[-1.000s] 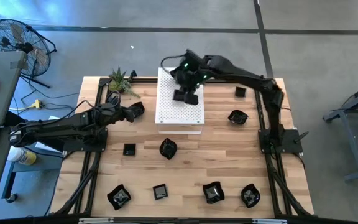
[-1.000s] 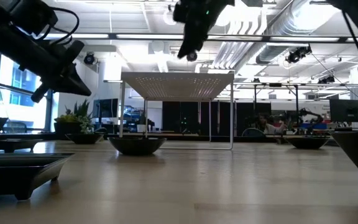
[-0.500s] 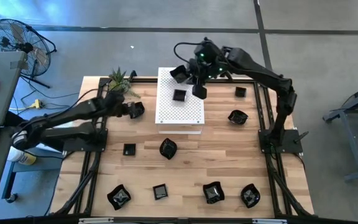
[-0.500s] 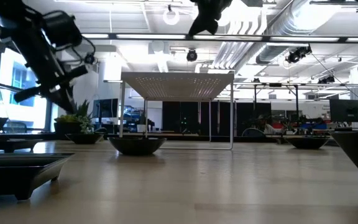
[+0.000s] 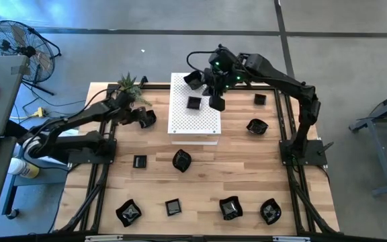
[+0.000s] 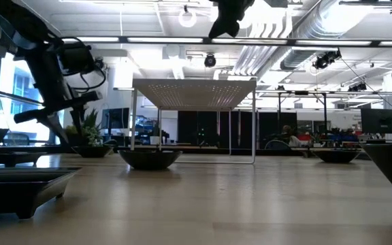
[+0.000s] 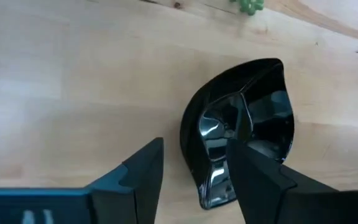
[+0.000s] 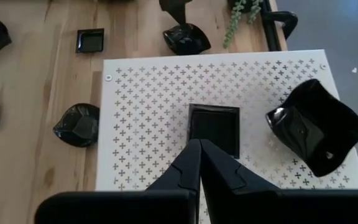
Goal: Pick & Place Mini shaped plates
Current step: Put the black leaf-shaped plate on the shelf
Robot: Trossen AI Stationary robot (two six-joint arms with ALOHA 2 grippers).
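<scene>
Fingers of left gripper (image 7: 191,174) apart, straddling near rim of wavy-edged black dish (image 7: 241,130), not yet clamped; same dish (image 5: 148,118) near left edge of tabletop, just left of white perforated board (image 5: 210,124), small green plant (image 5: 129,86) beyond at far left corner. Fingers of right gripper (image 8: 199,163) pressed together, holding nothing, hovering above board's right part over square black plate (image 8: 214,129).

Near to far across wooden tabletop (image 5: 200,181):
- Near edge: four black dishes unplaced, petal-like one at left (image 5: 128,212), small square (image 5: 173,206), two more toward right (image 5: 230,208) (image 5: 270,210).
- Middle: small square dish (image 5: 140,161) and folded dish (image 5: 181,160) just in front of board.
- Right side: wavy dish (image 5: 256,126); farther, small square (image 5: 259,99).
- On board: square plate (image 5: 193,103) at centre, petal-like dish (image 5: 193,79) toward far edge.

Judged progress: two plates delivered to board, nine off it; left-hand pick about to close. Most of job remaining.
</scene>
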